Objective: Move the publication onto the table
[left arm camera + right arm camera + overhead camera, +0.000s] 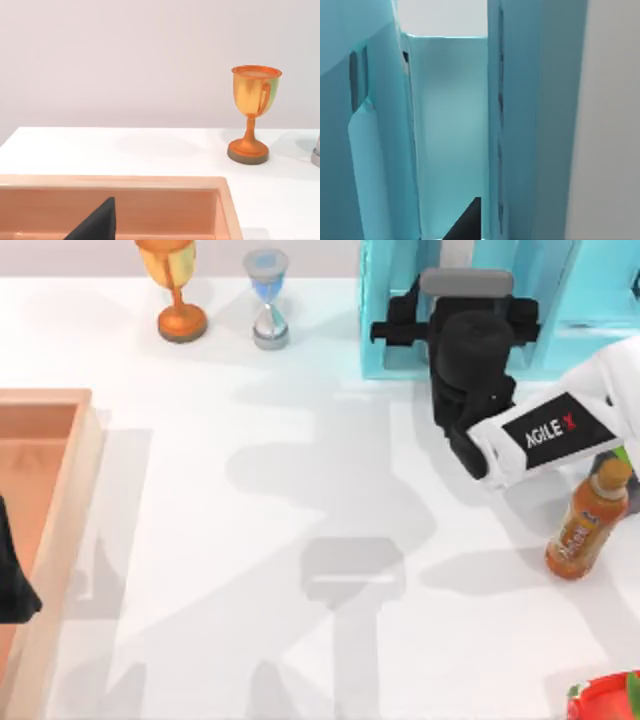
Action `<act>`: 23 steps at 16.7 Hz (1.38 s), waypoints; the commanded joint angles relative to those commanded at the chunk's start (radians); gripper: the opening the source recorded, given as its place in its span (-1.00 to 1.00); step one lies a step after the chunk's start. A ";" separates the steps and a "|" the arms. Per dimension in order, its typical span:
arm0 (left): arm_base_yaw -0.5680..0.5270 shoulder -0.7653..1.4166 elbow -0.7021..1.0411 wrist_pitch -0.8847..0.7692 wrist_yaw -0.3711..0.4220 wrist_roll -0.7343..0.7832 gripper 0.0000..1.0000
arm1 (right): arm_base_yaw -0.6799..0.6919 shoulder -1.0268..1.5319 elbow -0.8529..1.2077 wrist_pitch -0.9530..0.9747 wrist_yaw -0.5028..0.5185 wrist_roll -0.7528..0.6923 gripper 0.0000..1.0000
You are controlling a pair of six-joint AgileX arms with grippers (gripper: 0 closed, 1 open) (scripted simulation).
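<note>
Reaching into the turquoise shelf unit (390, 310), the right gripper (462, 318) sits in one of its open bays. Whether it is wide or narrow cannot be told. Its wrist view shows upright teal panels close on either side. The publication cannot be told apart from those teal walls, so its exact place in the shelf unit cannot be told.

The white AgileX forearm slants away from the shelf unit's front, over the table (300, 440). An orange drink bottle (588, 522) stands on the table just beyond the forearm, in front of the shelf unit.

An hourglass (268, 300) and a gold trophy (178, 290) stand beside the shelf unit. Well apart from it, the left gripper (12, 585) is parked over the wooden tray (72, 500); its opening cannot be told either.
</note>
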 joint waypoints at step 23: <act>0.000 0.000 0.000 0.000 0.000 0.000 1.00 | 0.000 0.000 0.000 0.000 0.000 0.000 -1.00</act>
